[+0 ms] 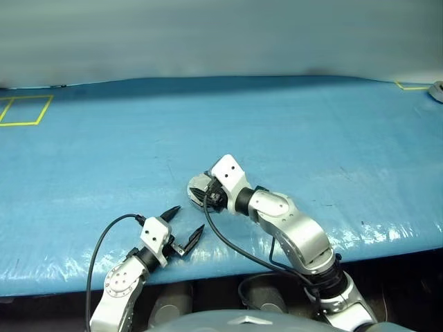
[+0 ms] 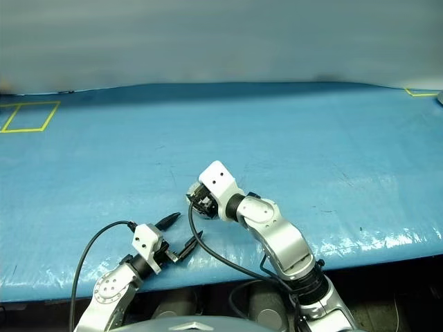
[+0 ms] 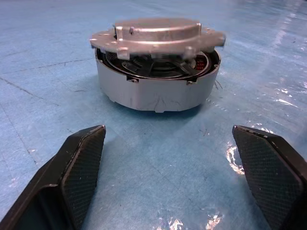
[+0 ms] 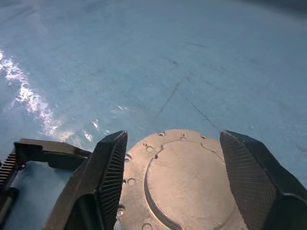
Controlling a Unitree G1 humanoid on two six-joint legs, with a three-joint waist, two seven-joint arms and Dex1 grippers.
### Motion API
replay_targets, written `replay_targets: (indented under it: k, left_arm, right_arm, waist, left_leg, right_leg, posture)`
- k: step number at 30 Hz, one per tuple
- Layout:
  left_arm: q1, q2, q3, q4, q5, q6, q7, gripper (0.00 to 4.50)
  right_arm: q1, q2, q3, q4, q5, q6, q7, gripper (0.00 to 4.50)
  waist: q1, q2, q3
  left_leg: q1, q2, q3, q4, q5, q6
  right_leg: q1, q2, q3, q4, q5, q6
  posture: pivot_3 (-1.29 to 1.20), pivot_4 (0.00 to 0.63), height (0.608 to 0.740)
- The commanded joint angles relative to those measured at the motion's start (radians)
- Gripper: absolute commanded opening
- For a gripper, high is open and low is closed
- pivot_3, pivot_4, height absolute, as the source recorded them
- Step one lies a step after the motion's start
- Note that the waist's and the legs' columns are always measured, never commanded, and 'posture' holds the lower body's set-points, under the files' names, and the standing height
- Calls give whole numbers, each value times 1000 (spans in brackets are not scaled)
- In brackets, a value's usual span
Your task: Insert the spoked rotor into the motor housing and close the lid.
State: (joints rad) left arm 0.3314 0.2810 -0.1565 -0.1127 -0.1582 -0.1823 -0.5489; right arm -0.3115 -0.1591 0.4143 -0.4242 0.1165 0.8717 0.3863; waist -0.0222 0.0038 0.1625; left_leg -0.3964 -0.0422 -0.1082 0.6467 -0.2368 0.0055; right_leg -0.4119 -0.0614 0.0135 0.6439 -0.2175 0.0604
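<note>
While the lid [image 3: 158, 34] sits ajar on the motor housing [image 3: 156, 88], both grippers' jaws apart, right gripper [image 4: 170, 177] above it.

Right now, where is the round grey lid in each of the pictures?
Left eye view: the lid peeks out beside the right gripper, mid-table.
Right eye view: same spot, mostly behind the right gripper; too hidden to point at.
Left wrist view: lid sits over the motor housing, ahead of the left gripper.
Right wrist view: lid lies below the open fingers.
Shared landmark: the blue table.

Matt grey metal lid [image 3: 158, 32], glossy blue table cover [image 1: 291, 124]
</note>
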Motion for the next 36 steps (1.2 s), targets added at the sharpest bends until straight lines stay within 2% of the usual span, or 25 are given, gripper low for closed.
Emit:
replay_targets:
  k: [1, 2, 15, 21, 30, 36]
  left_arm:
    - [-4, 3, -1, -23, -6, -2, -6, 4500]
    - [-3, 4, -1, -23, -5, -2, -6, 4500]
    - [-1, 7, 8, -21, -3, -9, -1, 4500]
    - [-6, 3, 13, -17, -1, -12, 6, 4500]
    - [-14, 2, 11, -12, -1, -8, 1, 4500]
    - [-19, 0, 11, -9, -1, -9, 1, 4500]
  right_arm:
    - [-19, 11, -2, 23, -19, -51, -20, 4274]
    - [-17, 11, 2, 38, -23, -59, -21, 4469]
    - [12, -15, 38, 125, -63, -145, -8, 4469]
    - [33, -24, 40, 131, -66, -154, -6, 3040]
    - [19, -31, 54, 91, -84, -155, 3, 3041]
    - [2, -33, 64, 144, -94, -174, 17, 3041]
  waist:
    - [0, 0, 0]
    - [-1, 0, 0]
    - [-4, 0, 0]
    - [-4, 0, 0]
    - [-4, 0, 0]
    - [-4, 0, 0]
  left_leg:
    - [0, 0, 0, 0, 0, 0]
    - [0, 0, 0, 0, 0, 0]
    - [0, 0, 0, 0, 0, 0]
    - [0, 0, 0, 0, 0, 0]
    - [0, 0, 0, 0, 0, 0]
    - [0, 0, 0, 0, 0, 0]
  right_leg:
    - [0, 0, 0, 0, 0, 0]
    - [1, 0, 0, 0, 0, 0]
    - [1, 0, 0, 0, 0, 0]
    - [2, 0, 0, 0, 0, 0]
    - [2, 0, 0, 0, 0, 0]
    - [2, 0, 0, 0, 0, 0]
  posture:
    - [0, 150, 740]
    - [0, 150, 740]
    - [0, 150, 740]
    - [0, 150, 740]
    - [0, 150, 740]
    - [0, 150, 740]
